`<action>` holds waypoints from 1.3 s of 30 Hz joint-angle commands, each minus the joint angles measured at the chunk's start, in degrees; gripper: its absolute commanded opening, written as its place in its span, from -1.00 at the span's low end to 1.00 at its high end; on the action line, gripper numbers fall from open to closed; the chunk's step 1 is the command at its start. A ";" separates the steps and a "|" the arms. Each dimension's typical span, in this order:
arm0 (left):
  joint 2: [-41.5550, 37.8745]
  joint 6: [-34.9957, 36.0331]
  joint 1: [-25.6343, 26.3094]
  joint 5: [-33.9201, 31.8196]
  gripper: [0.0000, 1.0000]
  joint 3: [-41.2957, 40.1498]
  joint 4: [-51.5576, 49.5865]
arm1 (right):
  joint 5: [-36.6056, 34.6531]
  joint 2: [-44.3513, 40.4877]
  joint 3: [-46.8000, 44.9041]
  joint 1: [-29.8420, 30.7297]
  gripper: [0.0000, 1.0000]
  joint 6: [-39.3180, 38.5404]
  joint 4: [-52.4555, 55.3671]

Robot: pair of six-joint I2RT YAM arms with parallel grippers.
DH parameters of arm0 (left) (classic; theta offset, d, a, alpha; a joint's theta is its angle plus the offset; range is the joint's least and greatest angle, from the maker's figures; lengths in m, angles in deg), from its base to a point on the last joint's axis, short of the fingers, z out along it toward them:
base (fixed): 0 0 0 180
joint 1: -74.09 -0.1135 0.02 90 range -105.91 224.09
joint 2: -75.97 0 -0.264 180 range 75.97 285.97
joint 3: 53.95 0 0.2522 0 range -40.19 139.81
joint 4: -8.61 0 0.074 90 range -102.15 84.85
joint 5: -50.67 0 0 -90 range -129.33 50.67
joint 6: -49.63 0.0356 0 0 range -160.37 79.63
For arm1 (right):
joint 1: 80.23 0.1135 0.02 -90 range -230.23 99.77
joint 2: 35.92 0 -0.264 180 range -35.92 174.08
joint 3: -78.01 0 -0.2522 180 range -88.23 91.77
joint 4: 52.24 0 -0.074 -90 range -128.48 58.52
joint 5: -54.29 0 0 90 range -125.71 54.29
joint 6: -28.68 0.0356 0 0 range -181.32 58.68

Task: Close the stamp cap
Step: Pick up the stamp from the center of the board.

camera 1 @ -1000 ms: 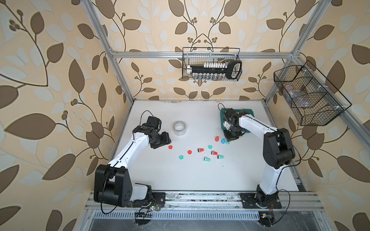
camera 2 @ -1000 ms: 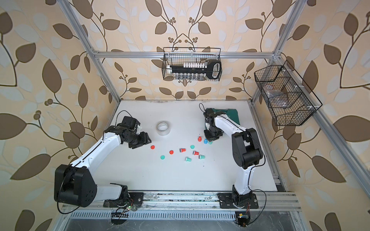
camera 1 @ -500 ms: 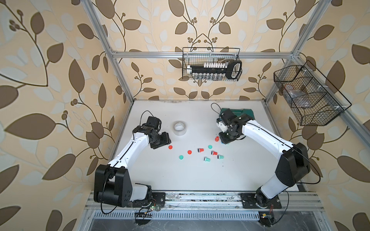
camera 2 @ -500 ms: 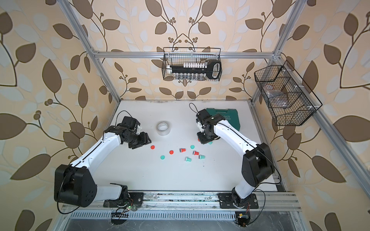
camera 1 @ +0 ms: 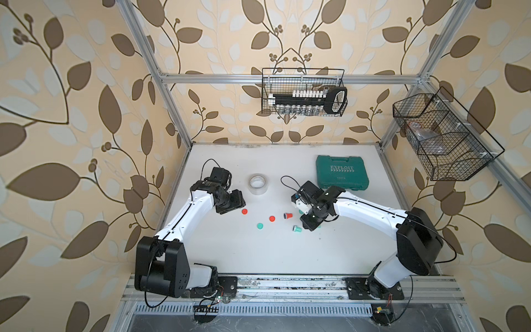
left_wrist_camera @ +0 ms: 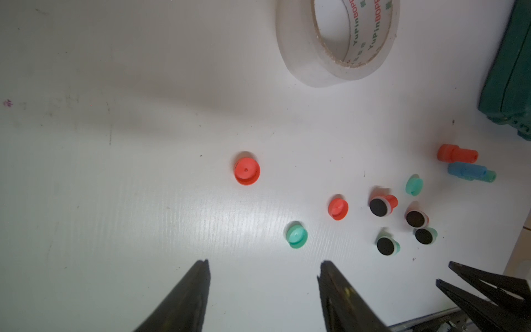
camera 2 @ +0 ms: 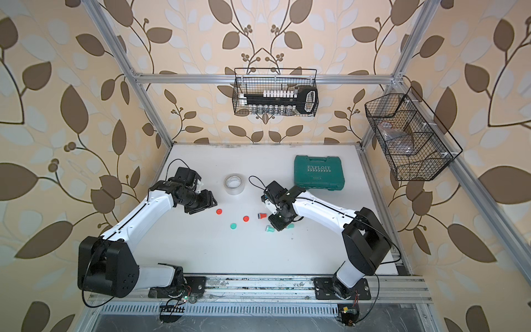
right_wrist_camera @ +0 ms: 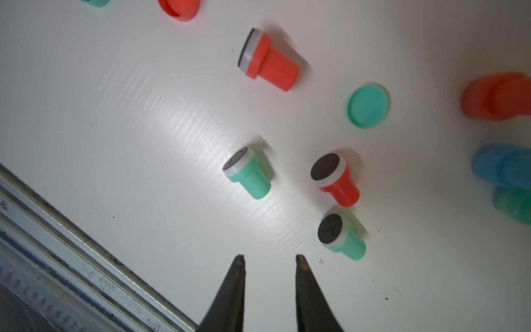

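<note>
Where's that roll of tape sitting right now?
In both top views the tape roll lies flat on the white table toward the back, between the left gripper and the green case.

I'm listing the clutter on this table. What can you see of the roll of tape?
The roll of tape is a whitish, translucent-looking ring wound on a cardboard core, its inner face printed with green and red lettering. It lies flat, hole upward, on the white table toward the back, apart from the green case beside it. Nothing touches it.
</note>
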 commanded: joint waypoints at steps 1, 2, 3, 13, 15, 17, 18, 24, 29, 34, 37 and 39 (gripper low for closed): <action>-0.79 0.83 -0.61 0.75 0.27 1.76 -0.66 | 0.95 3.16 0.02 1.43 -0.46 -1.97 -4.11; -0.79 0.83 -0.61 0.72 0.27 1.76 -0.62 | 0.91 4.04 0.47 1.71 -0.45 -2.14 -4.16; -0.72 0.81 -0.61 0.77 0.27 1.76 -0.62 | 0.58 5.11 0.97 2.12 -0.45 -2.38 -4.29; -0.51 0.91 -0.61 0.51 0.27 1.85 -0.75 | -0.72 11.11 3.30 3.51 -0.36 -3.42 -4.70; -0.37 0.86 -0.61 0.61 0.27 1.94 -0.77 | -0.37 11.64 3.36 3.54 -0.36 -3.52 -4.69; -0.30 0.79 -0.61 0.65 0.27 1.94 -0.71 | -0.15 11.87 3.10 3.68 -0.38 -3.45 -4.69; -0.29 0.87 -0.61 0.60 0.27 1.94 -0.71 | -0.06 11.94 3.01 3.69 -0.39 -3.44 -4.77; -0.24 0.90 -0.61 0.76 0.27 2.02 -0.71 | -0.46 12.43 2.15 3.93 -0.45 -2.57 -5.37; -0.10 0.92 -0.61 0.80 0.27 2.03 -0.76 | -1.51 13.00 1.31 3.98 -0.47 -1.62 -5.91; -0.04 0.91 -0.61 0.87 0.27 1.98 -0.70 | -1.46 13.32 0.95 4.29 -0.47 -1.16 -5.98; -0.05 0.91 -0.61 0.99 0.27 1.94 -0.71 | -1.72 13.20 0.74 4.39 -0.51 -0.72 -6.15; 0.01 0.89 -0.61 0.95 0.27 1.94 -0.71 | -1.94 13.16 0.50 4.46 -0.51 -0.34 -6.08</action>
